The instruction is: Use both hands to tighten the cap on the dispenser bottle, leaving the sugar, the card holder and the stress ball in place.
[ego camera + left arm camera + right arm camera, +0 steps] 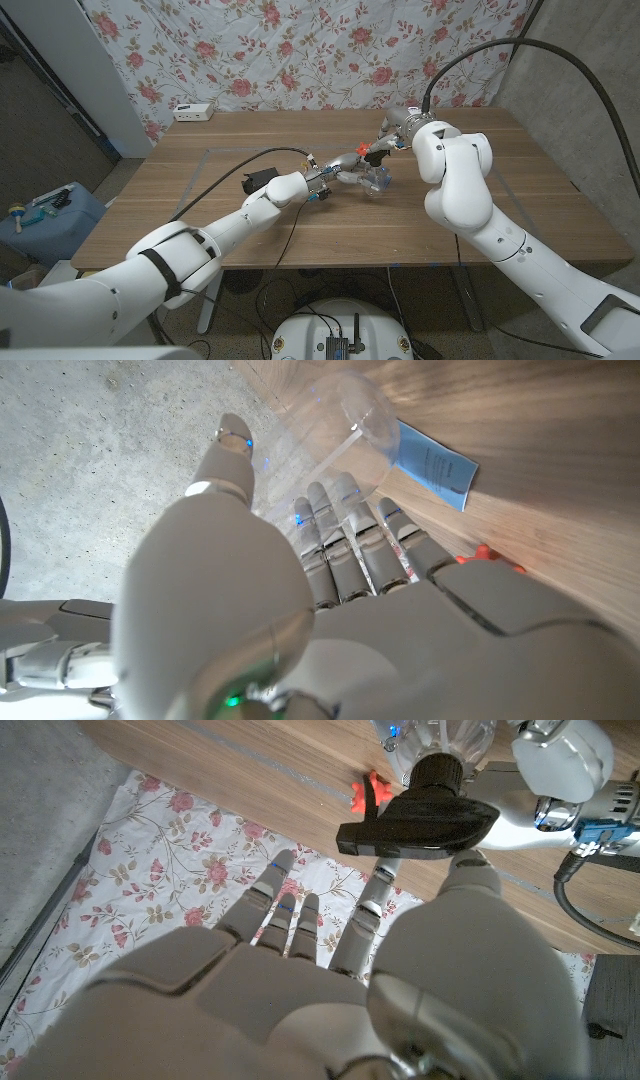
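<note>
Left wrist view: the left hand (340,550) wraps its fingers (350,535) around the clear body of the dispenser bottle (335,420), with the thumb on the opposite side of the body. This is judged to be the bracing grip that stops the bottle from turning while the cap is worked. A blue card (432,462) lies on the wooden table (560,420) just beside the bottle, and a small orange-red object (490,555), which cannot be identified, lies near the hand.

In the right wrist view, the right hand (330,935) reaches toward the black pump cap (420,820). One finger (380,885) stands directly below the pump head and appears to touch it. The other fingers are spread and apart from the cap. Whether this hand grips the cap cannot be told. The bottle's clear shoulder shows beyond the cap, with the left hand's wrist close beside it.

In the head view, the left hand (335,178) and the right hand (385,140) meet at the bottle (374,180), which stands around the middle of the table, slightly toward the far edge. The table (285,235) shows bare wood between the bottle and the near edge and toward the right edge, but a black object lies to the left, beside the left forearm, so the right forearm has open room to rotate. A white box (193,112) sits at the far left corner, well apart from the work. The sugar, card holder and stress ball cannot be told apart here. Judgement: the cap-turning step is at hand, and the nearby card calls for a steady bottle.
</note>
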Motion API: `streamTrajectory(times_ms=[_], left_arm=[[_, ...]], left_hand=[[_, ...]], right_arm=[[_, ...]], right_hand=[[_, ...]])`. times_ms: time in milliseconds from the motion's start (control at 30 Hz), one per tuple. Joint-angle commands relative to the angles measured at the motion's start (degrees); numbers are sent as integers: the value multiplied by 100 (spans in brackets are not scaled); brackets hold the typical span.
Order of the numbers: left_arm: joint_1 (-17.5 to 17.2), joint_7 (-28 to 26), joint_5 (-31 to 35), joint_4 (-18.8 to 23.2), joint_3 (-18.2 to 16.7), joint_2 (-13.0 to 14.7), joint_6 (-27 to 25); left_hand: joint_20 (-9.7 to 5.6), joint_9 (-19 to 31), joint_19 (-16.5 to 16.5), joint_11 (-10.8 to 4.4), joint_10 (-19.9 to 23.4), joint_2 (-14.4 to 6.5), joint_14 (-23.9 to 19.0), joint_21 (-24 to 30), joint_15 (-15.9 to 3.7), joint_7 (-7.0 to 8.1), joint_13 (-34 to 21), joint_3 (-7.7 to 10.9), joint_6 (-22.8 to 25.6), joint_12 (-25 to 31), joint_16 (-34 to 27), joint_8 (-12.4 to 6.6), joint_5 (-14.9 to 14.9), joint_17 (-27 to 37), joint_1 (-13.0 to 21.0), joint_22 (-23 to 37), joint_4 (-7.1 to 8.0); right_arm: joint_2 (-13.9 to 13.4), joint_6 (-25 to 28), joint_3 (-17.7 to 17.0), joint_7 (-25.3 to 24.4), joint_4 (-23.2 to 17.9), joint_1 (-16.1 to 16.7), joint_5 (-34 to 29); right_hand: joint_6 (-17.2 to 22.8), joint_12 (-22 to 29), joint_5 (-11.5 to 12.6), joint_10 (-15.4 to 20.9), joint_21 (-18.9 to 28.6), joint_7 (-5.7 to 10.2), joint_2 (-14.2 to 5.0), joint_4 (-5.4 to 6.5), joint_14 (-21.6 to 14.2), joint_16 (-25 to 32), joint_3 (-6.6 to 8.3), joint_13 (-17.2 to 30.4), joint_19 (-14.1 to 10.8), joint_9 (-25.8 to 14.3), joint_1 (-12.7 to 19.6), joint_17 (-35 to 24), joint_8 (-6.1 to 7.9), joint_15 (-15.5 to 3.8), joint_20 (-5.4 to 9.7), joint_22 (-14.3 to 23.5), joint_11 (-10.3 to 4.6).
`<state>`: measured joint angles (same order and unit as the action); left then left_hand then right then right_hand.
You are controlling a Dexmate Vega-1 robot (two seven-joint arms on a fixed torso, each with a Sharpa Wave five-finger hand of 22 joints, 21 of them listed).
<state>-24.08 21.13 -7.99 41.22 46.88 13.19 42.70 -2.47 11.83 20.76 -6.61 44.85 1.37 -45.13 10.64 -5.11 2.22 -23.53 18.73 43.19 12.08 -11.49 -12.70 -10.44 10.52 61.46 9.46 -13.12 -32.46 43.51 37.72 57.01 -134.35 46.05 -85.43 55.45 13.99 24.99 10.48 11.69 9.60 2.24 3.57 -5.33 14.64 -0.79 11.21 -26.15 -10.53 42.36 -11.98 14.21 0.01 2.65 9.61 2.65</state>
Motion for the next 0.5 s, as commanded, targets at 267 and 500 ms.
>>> streamTrajectory(times_ms=[267,500], left_arm=[[124,45,-23,-339,30,-154,151],[116,40,-15,-290,40,-149,111]], left_hand=[[-359,31,19,-23,53,-636,-59,7,-414,132,-20,418,487,21,-26,-26,-34,23,-233,9,403],[-359,31,19,-24,50,-637,-64,6,-405,124,-21,418,485,20,-28,-25,-35,22,-232,9,405]], right_arm=[[737,-797,-584,-27,125,497,-524],[833,-897,-735,-189,42,617,-414]], right_hand=[[-68,-6,-23,70,-10,8,-3,9,-66,-19,-12,-2,-83,-23,23,-8,-85,24,25,-4,-19],[-330,-67,-32,3,-55,64,-25,7,-38,-57,-18,0,-30,-26,29,-10,-220,44,-13,-3,-20]])
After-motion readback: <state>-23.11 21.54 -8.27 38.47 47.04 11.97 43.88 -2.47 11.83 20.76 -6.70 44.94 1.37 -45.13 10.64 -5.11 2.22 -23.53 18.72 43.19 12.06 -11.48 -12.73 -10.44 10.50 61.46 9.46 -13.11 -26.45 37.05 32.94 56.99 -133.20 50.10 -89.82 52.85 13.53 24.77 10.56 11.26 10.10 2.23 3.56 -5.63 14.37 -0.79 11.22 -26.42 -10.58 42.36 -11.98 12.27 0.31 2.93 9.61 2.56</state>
